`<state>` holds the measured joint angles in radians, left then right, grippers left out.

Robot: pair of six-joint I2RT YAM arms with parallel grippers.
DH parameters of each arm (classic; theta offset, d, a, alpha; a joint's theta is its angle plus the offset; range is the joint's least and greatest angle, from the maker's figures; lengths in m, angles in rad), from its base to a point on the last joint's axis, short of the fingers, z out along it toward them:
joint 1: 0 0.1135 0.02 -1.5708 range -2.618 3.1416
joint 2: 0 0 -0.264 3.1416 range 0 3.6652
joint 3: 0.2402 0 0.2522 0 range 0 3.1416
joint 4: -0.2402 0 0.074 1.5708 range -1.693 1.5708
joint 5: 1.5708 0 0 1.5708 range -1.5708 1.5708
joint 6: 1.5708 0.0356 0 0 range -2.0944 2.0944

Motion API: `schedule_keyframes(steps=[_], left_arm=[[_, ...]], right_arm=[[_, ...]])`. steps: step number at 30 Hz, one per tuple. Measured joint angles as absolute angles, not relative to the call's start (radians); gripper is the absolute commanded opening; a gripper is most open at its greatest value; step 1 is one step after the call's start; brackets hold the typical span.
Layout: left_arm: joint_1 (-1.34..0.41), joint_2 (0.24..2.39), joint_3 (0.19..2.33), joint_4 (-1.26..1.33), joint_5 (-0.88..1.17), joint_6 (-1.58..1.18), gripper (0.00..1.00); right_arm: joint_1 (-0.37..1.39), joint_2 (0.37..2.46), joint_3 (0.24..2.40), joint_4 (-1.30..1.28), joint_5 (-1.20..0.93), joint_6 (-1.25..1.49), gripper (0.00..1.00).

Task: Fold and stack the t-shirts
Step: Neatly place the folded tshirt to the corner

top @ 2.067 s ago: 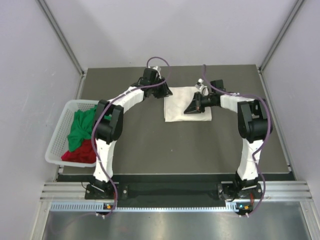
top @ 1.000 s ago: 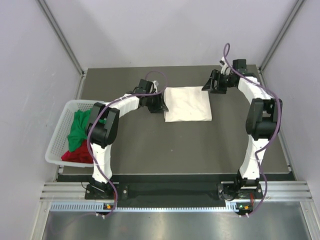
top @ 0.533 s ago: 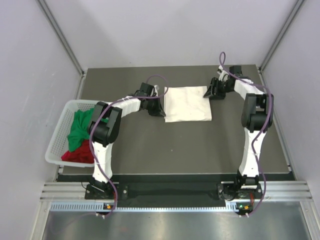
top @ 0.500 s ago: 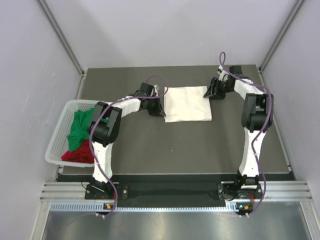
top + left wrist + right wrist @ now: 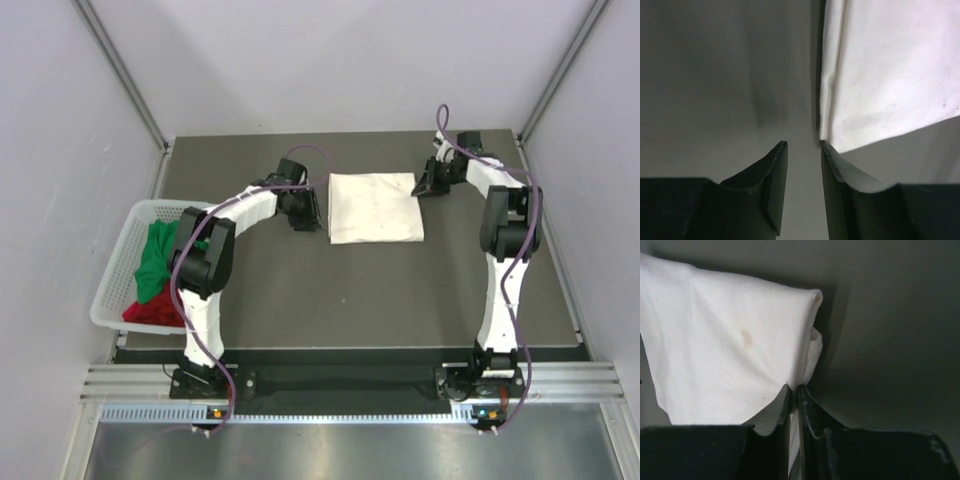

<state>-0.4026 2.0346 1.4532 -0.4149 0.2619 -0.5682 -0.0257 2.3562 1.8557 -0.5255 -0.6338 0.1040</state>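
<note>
The right tool [image 5: 794, 387] has come down since a second ago and now pinches the cream-white t-shirt [image 5: 375, 207] at its 1 o'clock corner, jaws together on the cloth edge. The left tool [image 5: 802, 145] sits at the shirt's 9 o'clock side, jaws slightly apart with nothing between them, one tip just beside the shirt's corner. The folded shirt stays flat toward 12 o'clock on the bench [image 5: 340, 290]. The green t-shirt [image 5: 158, 255] and red t-shirt [image 5: 160, 305] lie unmoved in the basket [image 5: 112, 285] at 9 o'clock.
</note>
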Motion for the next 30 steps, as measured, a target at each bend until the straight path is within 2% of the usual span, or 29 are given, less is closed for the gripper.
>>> schedule_keyframes(steps=[2, 13, 23, 30], left_arm=[[-0.402, 1.998, 1.46, -0.451, 0.236, -0.564, 0.38], [-0.401, 1.682, 1.359, -0.493, 0.208, -0.537, 0.4], [-0.401, 1.637, 1.226, -0.493, 0.262, -0.525, 0.4], [-0.401, 1.62, 1.221, -0.486, 0.319, -0.523, 0.4]], right_arm=[[-0.026, 2.363, 1.868, -0.534, -0.633, 0.103, 0.0], [-0.051, 2.416, 2.033, -0.616, -0.576, 0.061, 0.0], [-0.157, 2.495, 2.222, -0.723, -0.432, -0.02, 0.0], [-0.225, 2.579, 2.366, -0.735, -0.34, -0.056, 0.0]])
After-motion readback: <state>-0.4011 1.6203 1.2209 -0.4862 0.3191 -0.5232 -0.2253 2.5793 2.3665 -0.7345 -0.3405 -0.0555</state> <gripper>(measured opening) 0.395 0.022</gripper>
